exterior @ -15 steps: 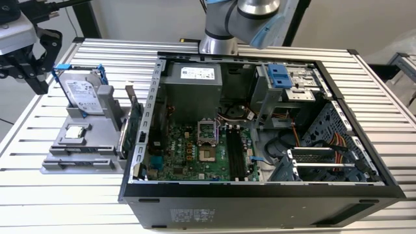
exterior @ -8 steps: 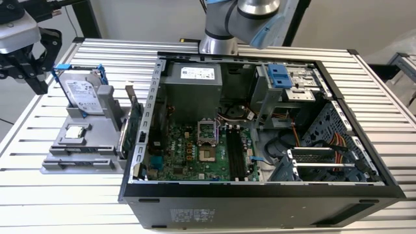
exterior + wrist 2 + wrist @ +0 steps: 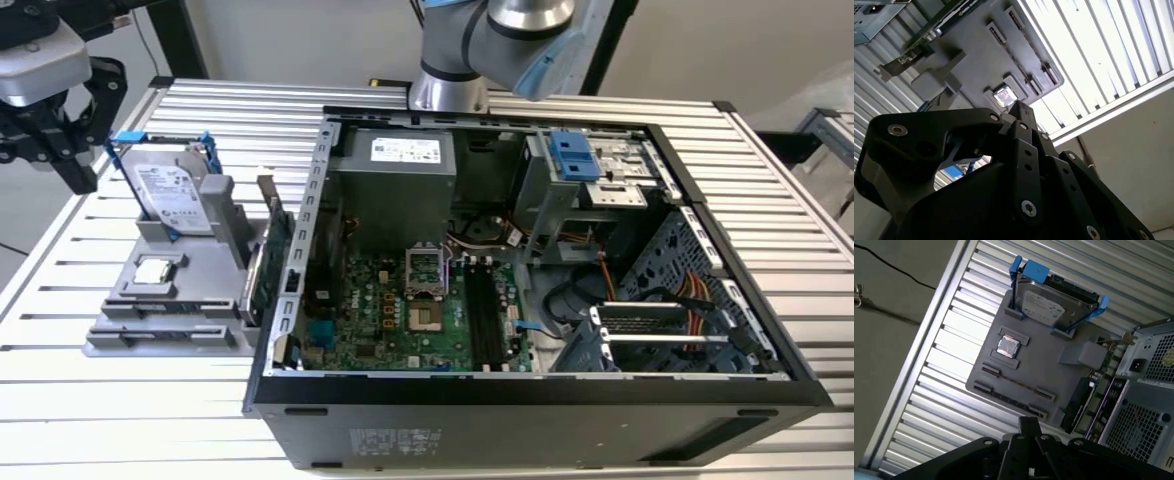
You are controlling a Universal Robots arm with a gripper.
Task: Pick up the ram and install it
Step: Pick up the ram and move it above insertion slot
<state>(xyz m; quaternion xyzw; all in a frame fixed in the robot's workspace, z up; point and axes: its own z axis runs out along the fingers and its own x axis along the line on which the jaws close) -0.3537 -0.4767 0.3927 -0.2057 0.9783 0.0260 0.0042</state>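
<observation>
The ribbed metal table (image 3: 134,400) gleams, the grey plastic holder (image 3: 1049,365) looks matt (as does the black end effector (image 3: 1029,422)).

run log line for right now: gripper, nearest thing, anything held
black gripper: raised, at exterior view's left of silver hard drive with blue rails | drive: standing in grey parts holder | held: nothing seen

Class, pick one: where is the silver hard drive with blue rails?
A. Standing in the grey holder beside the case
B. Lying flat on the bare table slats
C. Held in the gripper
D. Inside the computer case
A: the hard drive stands on edge in the grey holder, which sits outside the case on the exterior view's left.
</observation>
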